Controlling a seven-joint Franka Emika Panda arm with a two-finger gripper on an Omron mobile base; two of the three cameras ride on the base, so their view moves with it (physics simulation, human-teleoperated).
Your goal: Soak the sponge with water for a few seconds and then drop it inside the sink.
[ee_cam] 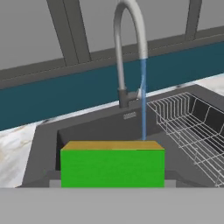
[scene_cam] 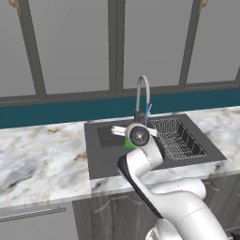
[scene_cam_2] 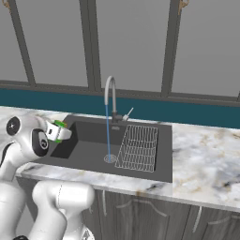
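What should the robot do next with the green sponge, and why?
Probably carry the sponge forward into the water. The gripper holds it over the near left part of the sink, while the stream from the faucet falls beyond it, not touching it yet.

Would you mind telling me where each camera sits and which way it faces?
Left base view: behind the arm, to its left, looking down at the sink; the arm rises from the lower right.
Right base view: behind, to its right, same sink; the arm stands at the lower left, gripper holding the sponge.
Hand view: on the hand, facing the faucet over the sponge.
All share the faucet, water and wire rack.
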